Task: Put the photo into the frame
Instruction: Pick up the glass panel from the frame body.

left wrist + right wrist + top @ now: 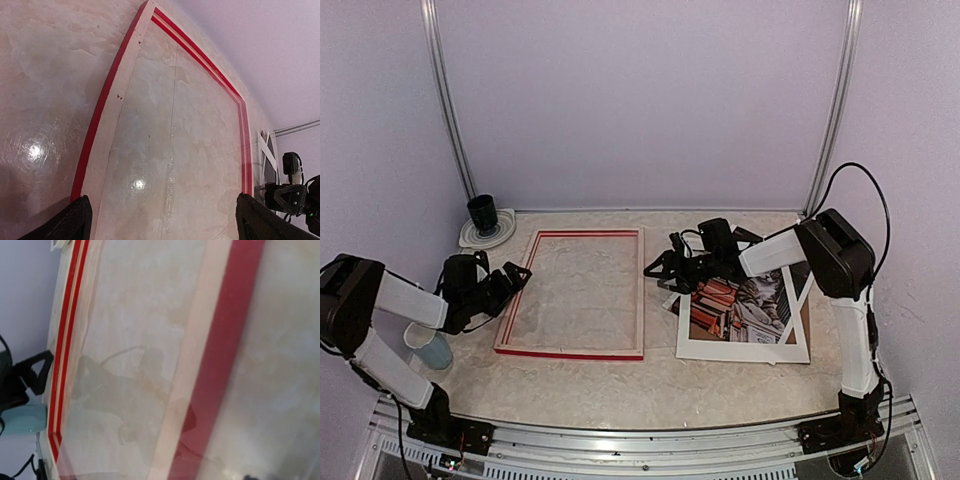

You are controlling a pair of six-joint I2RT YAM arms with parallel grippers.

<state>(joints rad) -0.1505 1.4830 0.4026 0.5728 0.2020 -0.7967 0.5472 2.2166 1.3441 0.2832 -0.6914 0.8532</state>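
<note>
While the left hand (517, 280) hung just beside the frame's left rail, its two black fingers (75, 222) stood as wide apart as the wrist view could take in, one at each bottom corner, and nothing lay between them. Whether either fingertip touched the wood could not be told. The right hand (658, 270) sat low by the opposite rail; from above its fingers looked apart and nothing was clamped in them, though its own wrist camera showed almost nothing of the tips, and contact with the rail could not be judged.

The frame (570, 352) lay flat on the counter (620, 400), left of centre: a large, thin rectangle with pale raw wood facing up and glossy red along its edges. Through its opening showed the counter's mottled beige, stone-like surface, shiny enough to carry lamp glints.

The photo (740, 305) lay right of the frame and apart from it, under a white mat board (740, 350) set slightly askew; reddish books and grey fur filled the window. A brown board (804, 318) peeked out beneath them.

A black cup (482, 212) stood on a white saucer (470, 238) at the rear left corner.
</note>
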